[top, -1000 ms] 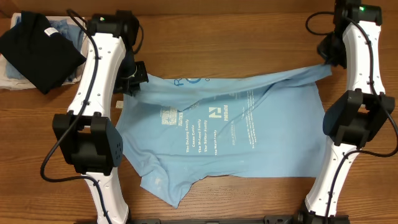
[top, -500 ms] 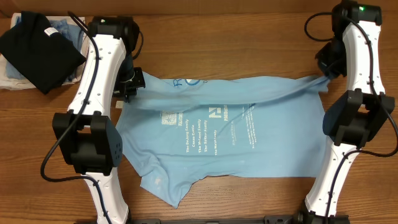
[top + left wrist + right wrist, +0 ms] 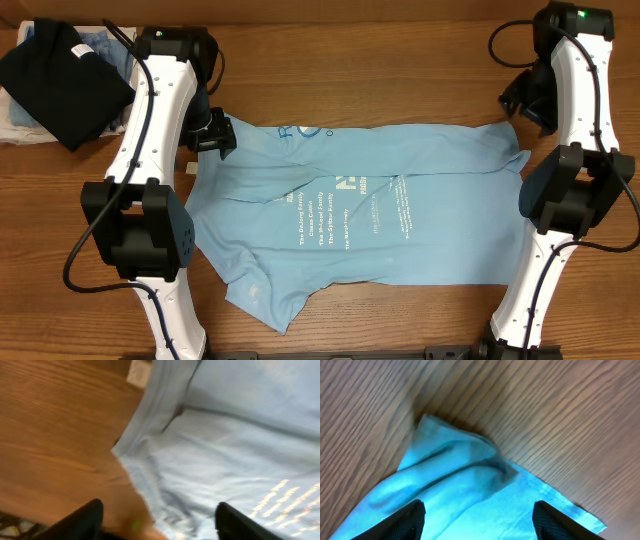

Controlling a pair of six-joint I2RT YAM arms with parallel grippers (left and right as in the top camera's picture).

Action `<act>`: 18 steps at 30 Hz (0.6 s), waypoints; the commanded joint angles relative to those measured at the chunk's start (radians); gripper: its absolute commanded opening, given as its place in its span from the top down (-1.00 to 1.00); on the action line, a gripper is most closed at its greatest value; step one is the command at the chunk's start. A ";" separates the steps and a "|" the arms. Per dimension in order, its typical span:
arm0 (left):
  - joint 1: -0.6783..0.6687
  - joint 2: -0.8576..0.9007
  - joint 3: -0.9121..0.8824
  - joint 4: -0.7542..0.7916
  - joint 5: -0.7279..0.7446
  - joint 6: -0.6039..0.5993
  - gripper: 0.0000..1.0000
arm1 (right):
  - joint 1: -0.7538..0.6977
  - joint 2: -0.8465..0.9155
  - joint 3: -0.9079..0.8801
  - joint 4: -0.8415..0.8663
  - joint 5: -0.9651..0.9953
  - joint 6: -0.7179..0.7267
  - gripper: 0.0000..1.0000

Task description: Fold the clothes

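The clothes, a light sky-blue t-shirt (image 3: 360,215) with white lettering, lie spread on the wooden table between the two arms, its upper part lying folded down over some of the print. My left gripper (image 3: 213,132) hovers over the shirt's upper left corner and stands open, with nothing between its fingers. In the left wrist view the shirt's hem (image 3: 225,450) lies loose below that left gripper (image 3: 159,512). My right gripper (image 3: 520,100) is open just past the upper right corner. The right wrist view shows that corner (image 3: 460,485) flat on the wood under the right gripper (image 3: 478,510).
A black folded shirt (image 3: 65,80) lies on other folded blue and white garments (image 3: 100,45) at the back left corner. A small white tag (image 3: 187,170) lies on the wood beside the shirt's left edge. Both arm bases stand at the front edge.
Both grippers have opened and let go of the shirt's top edge. The stretched fold has dropped flat. Both grippers still hover at about the height where they let go.
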 commanded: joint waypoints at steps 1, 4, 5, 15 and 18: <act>-0.001 -0.013 -0.003 0.042 0.118 0.039 -0.17 | -0.002 -0.043 0.026 0.009 -0.063 -0.033 -0.45; -0.004 -0.013 -0.005 0.095 0.196 0.079 0.25 | 0.001 -0.043 0.024 0.033 -0.109 -0.101 0.23; -0.007 -0.013 -0.006 0.109 0.201 0.081 0.33 | 0.001 -0.042 0.023 0.038 -0.113 -0.119 0.32; -0.036 -0.013 -0.145 0.298 0.203 0.080 0.92 | 0.004 -0.040 -0.066 0.090 -0.133 -0.165 0.72; -0.036 -0.013 -0.198 0.375 0.204 0.080 0.92 | 0.006 -0.040 -0.122 0.155 -0.172 -0.202 0.72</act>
